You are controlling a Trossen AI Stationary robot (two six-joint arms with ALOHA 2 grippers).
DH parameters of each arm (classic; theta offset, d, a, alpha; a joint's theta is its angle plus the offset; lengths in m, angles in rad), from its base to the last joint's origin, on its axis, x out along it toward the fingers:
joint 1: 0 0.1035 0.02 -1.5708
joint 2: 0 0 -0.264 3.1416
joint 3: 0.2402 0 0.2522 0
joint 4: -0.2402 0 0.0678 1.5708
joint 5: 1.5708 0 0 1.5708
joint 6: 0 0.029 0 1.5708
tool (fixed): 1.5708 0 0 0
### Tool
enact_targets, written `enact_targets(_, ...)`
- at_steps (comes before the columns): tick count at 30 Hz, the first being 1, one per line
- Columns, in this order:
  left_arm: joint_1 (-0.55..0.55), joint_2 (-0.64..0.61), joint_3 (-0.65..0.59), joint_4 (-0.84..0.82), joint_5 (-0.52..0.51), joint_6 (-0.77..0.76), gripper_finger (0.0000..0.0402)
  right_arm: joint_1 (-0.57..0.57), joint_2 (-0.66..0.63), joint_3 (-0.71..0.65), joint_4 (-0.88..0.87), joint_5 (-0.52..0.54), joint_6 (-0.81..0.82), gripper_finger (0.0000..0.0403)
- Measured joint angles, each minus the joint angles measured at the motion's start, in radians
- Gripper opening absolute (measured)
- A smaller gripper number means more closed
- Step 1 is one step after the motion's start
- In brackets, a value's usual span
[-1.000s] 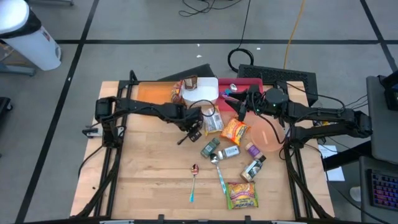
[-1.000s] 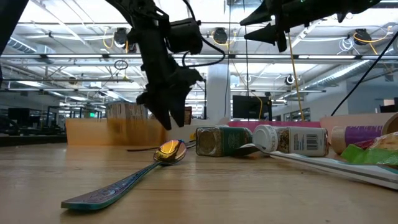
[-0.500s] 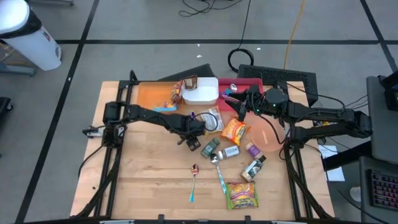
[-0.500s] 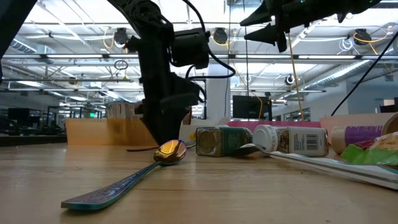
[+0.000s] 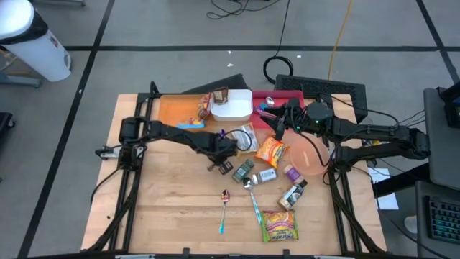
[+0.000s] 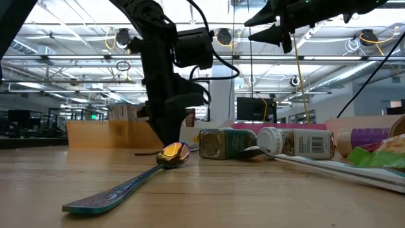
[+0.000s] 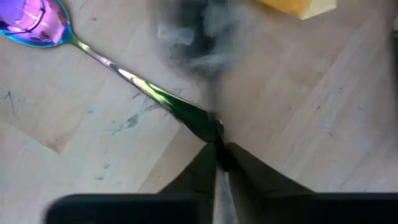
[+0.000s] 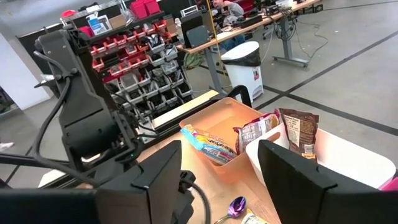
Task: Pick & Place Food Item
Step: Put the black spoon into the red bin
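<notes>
My left gripper (image 5: 217,164) stands at the table's middle, pointing down and shut on an iridescent purple spoon (image 7: 37,22) that lies flat on the wood. Food lies to its right: an orange snack bag (image 5: 271,150), a clear bag (image 5: 246,140), spice jars (image 5: 243,171) and a green-yellow packet (image 5: 280,225). In the low view the left gripper (image 6: 166,136) reaches the table behind a copper spoon bowl (image 6: 172,154). My right gripper (image 8: 217,180) hangs open and level, high above the far right of the table, with nothing between its fingers. My left gripper pinches the purple spoon's handle (image 7: 202,118) near its free end between its two fingers (image 7: 242,165). The fingers come from above, pointing down. The spoon lies flat on the table, its bowl away from the fingers.
An orange tray (image 5: 176,109) and a white container (image 5: 233,106) with snack packets stand at the far side, and a pink plate (image 5: 309,155) at the right. Two more spoons (image 5: 224,208) (image 5: 253,201) lie toward the near edge, beside a purple-capped bottle (image 5: 291,173).
My left gripper has come down to the table, shifting a little toward the near edge, and has shut on the purple spoon's handle. The spoon stays flat on the wood.
</notes>
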Motion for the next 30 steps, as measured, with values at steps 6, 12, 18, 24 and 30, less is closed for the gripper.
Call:
enact_targets(6, 0.016, 0.001, 0.0, -0.004, 0.029, 0.001, 0.0018, 0.0, 0.0, 0.0, 0.0, 0.0, 0.011, 0.0205)
enact_targets(12, 0.019, -0.016, -0.001, -0.025, 0.051, 0.007, 0.0008, 0.0, 0.0, 0.0, 0.0, -0.003, 0.011, 0.0205)
enact_targets(18, 0.024, -0.084, -0.008, -0.095, 0.014, 0.023, 0.0006, 0.0, 0.0, 0.0, 0.0, -0.003, 0.011, 0.0205)
enact_targets(24, 0.041, -0.137, -0.005, -0.112, 0.005, 0.04, 0.0005, 0.0, 0.0, 0.0, -0.002, -0.003, 0.011, 0.0205)
enact_targets(30, 0.045, -0.205, -0.005, -0.101, 0.013, 0.046, 0.0005, 0.0, 0.0, 0.0, -0.002, -0.003, 0.011, 0.0205)
